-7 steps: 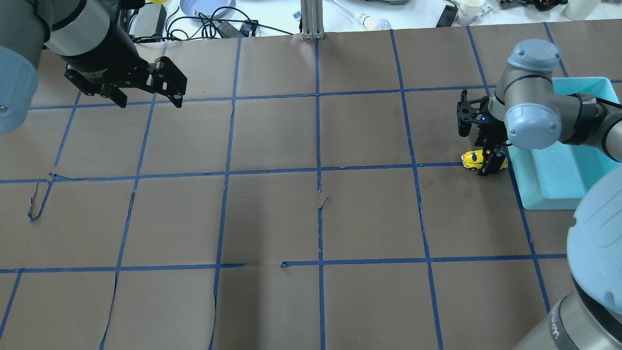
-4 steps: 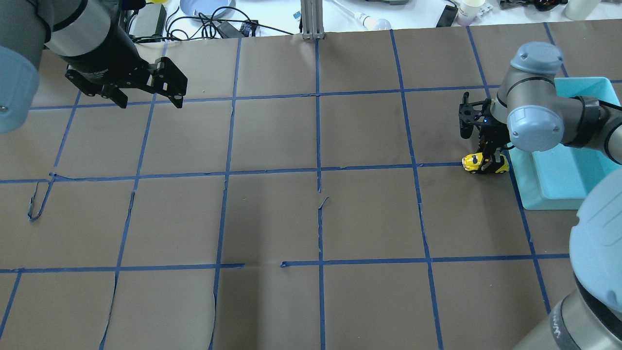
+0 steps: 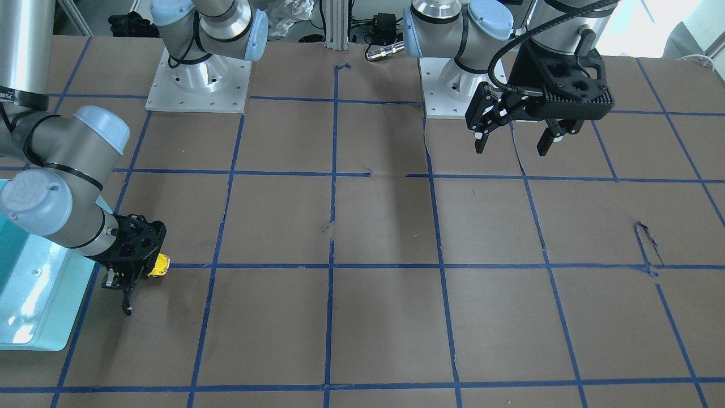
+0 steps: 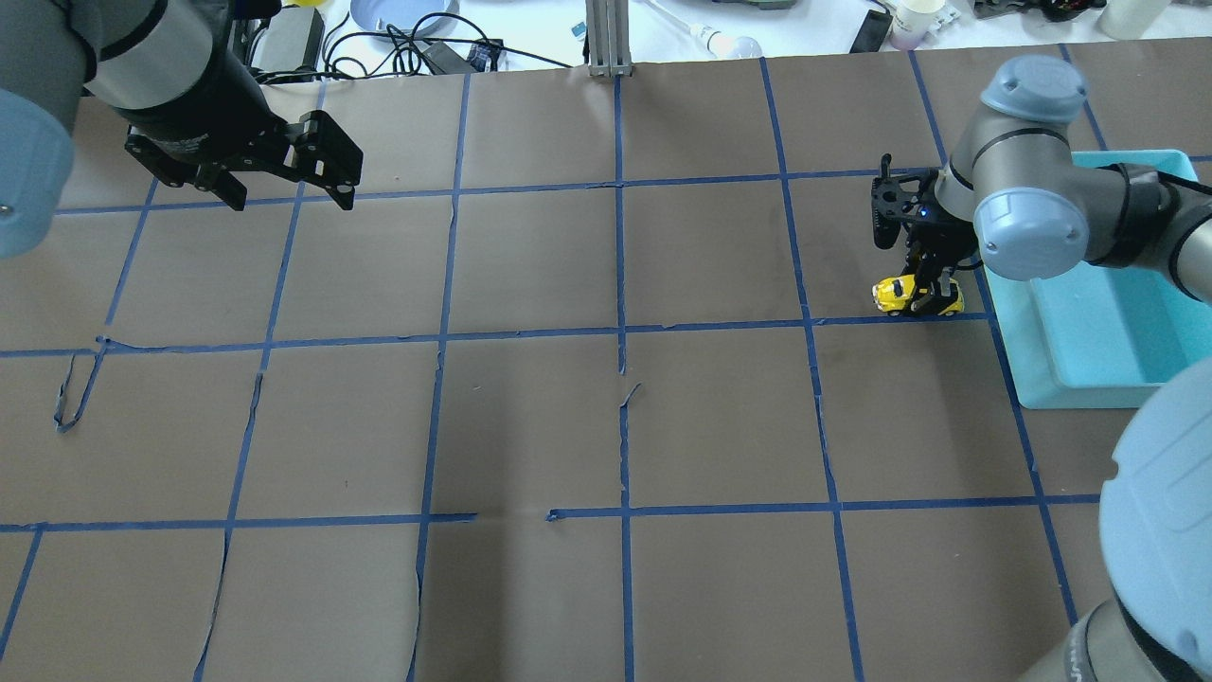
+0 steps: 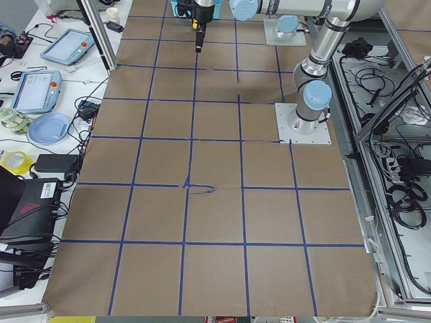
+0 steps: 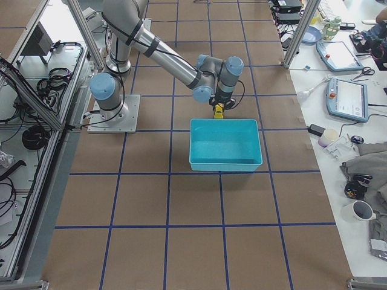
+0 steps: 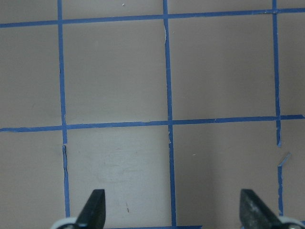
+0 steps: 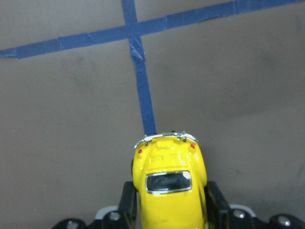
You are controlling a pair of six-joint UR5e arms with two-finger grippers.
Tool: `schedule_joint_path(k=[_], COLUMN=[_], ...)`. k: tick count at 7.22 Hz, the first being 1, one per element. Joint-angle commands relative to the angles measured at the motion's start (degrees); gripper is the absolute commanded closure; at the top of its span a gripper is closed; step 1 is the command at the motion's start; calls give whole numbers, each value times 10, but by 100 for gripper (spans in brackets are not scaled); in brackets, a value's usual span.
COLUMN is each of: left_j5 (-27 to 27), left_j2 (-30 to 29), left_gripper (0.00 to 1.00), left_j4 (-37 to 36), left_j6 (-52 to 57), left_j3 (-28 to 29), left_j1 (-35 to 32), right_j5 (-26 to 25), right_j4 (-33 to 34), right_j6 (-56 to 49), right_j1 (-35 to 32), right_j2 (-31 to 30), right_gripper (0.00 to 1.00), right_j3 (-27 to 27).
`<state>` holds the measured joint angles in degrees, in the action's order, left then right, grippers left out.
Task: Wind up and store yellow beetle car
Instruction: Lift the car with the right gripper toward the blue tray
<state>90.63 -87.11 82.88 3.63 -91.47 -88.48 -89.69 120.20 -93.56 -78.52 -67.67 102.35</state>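
Observation:
The yellow beetle car (image 4: pixel 901 294) is held between the fingers of my right gripper (image 4: pixel 933 292), low over the brown table just left of the teal bin (image 4: pixel 1070 396). In the right wrist view the car (image 8: pixel 169 188) points its rear away from the camera, with a black finger (image 8: pixel 127 200) pressed on each side. It also shows in the front-facing view (image 3: pixel 161 264) under the right gripper (image 3: pixel 141 271). My left gripper (image 4: pixel 294 197) is open and empty, high over the far left of the table; the left wrist view shows only bare table between its fingertips (image 7: pixel 94 206).
The teal bin (image 3: pixel 34 317) stands at the table's right end and looks empty in the right side view (image 6: pixel 225 145). Blue tape lines grid the brown table, with loose torn ends near the middle (image 4: pixel 628 393) and the left (image 4: pixel 74 398).
My right gripper has moved with the car a little to the left and toward the table's far side, away from the bin. The left arm has barely moved.

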Motion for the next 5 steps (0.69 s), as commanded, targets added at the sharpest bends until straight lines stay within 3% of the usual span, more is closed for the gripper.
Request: schedule_joint_path(k=[1,2,3,5], left_j5=[0,0,1,1], left_j2=[0,-1,0,0], left_gripper=[0,0,0,0], left_j4=[0,0,0,0], left_j6=[1,1,1,1], left_j3=[1,1,1,0], left_j1=[1,1,1,1], right_j5=[-5,-56,-73,-73], right_j4=[-96,-172,-225,-241], right_j6=[22,21,19,-69], right_j1=[-39,-32,-10,97], right_j2=[-23,-23,-25,-27], right_gripper=[100,100,100,100], right_j3=[-95,-166,-214,-209])
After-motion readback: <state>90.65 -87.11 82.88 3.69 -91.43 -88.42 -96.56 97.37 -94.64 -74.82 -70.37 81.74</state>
